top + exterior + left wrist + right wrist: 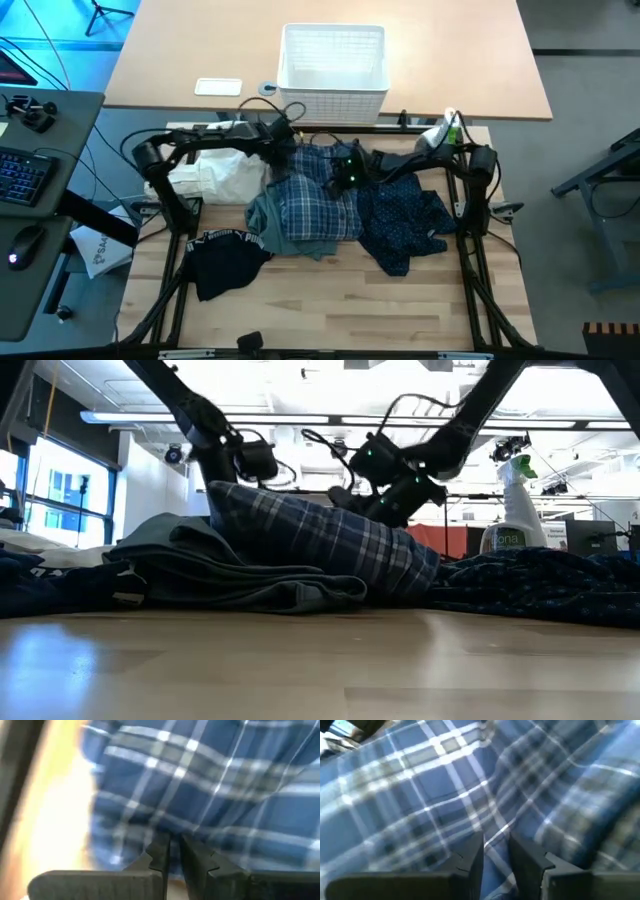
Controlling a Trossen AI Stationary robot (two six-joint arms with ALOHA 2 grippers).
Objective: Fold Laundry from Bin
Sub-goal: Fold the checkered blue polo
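Wooden table point(330, 310) carries heaped laundry; left gripper point(172, 851) and right gripper point(496, 851) both pinch the plaid shirt point(315, 205), fingers nearly closed.

A blue-white plaid shirt point(320, 545) rises in a mound at the centre of the wooden bench point(320, 665), draped over a flattened grey-green top point(215, 575) on its left. A navy dotted shirt spreads to the plaid shirt's right, before a spray bottle point(512, 510). Two dark arms reach down behind the plaid shirt's peak.
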